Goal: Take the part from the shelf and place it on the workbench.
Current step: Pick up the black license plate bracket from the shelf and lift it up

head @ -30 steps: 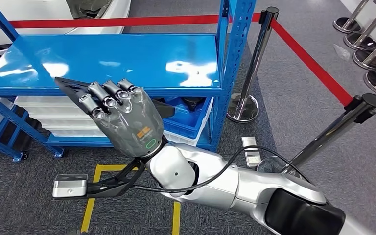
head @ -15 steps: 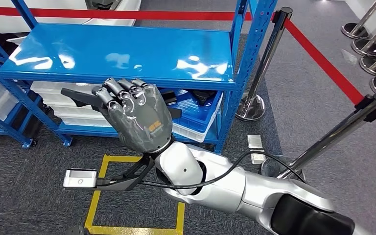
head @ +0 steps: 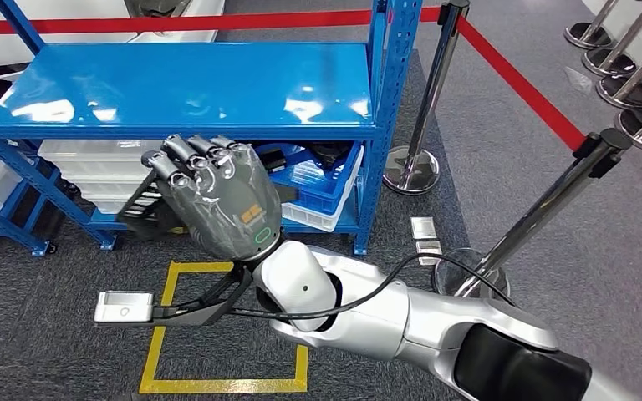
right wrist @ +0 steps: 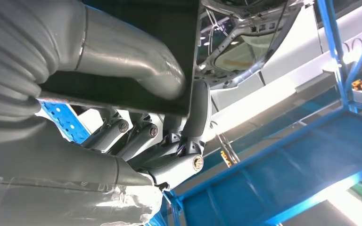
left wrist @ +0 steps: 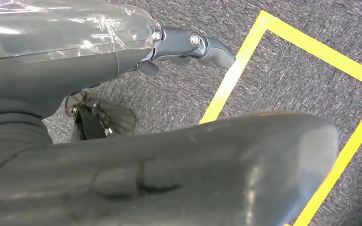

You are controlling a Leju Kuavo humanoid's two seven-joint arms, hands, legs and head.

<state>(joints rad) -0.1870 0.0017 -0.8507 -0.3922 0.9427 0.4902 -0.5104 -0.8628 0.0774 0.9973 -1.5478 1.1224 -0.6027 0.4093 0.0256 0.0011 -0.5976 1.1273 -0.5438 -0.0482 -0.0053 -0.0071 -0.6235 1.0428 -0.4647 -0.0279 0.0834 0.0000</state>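
**Part in hand, clear of the shelf**

Head view: my right hand (head: 217,205) grips the black part (head: 138,205) near the shelf (head: 192,88), ready to carry.

Right wrist view: thumb clamps it flat.

Left wrist view: my left hand (left wrist: 122,155) hangs; fingers' state unclear.

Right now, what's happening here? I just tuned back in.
The right hand holds a flat black part, fingers curled over its edge, in front of the blue shelf. The part is off the shelf and in the air above the grey carpet, near a yellow floor square. A blue bin sits on the lower shelf level. The left hand hangs over the carpet, and whether it is open is unclear. The part is not yet placed on the workbench.
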